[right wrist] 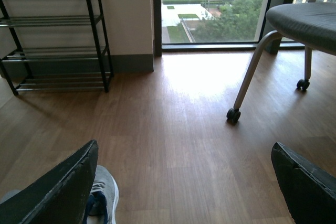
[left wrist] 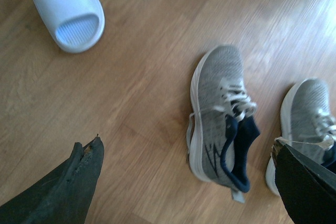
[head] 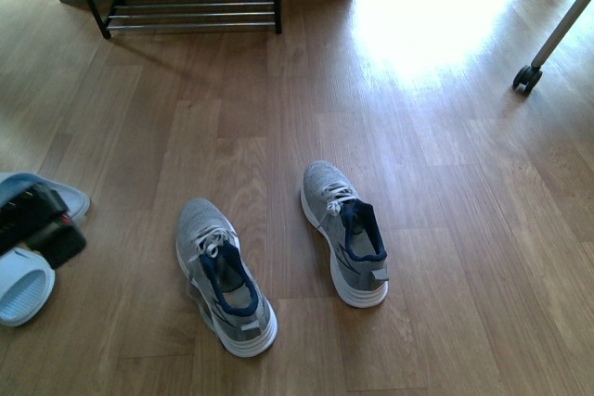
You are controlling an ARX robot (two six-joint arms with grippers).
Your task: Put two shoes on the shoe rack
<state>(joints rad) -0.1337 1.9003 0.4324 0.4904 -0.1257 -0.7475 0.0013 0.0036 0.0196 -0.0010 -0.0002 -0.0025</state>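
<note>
Two grey knit sneakers with white soles and navy lining stand side by side on the wooden floor, toes toward the rack: the left shoe (head: 223, 275) and the right shoe (head: 345, 234). The shoe rack (head: 186, 16), black-framed with chrome rods, stands against the far wall, and its shelves (right wrist: 58, 51) hold nothing. My left gripper (left wrist: 186, 142) hangs open above the floor beside the left shoe (left wrist: 218, 108), with the other shoe (left wrist: 307, 114) partly behind one finger. My right gripper (right wrist: 184, 145) is open over bare floor, with a shoe's toe (right wrist: 102, 195) at one finger.
A pair of white slippers (head: 23, 285) lies at the left edge, one slipper (left wrist: 65, 9) near my left gripper. A wheeled chair (right wrist: 299, 19) stands at the right, with its caster (head: 526, 78) on the floor. Bare floor lies between the shoes and the rack.
</note>
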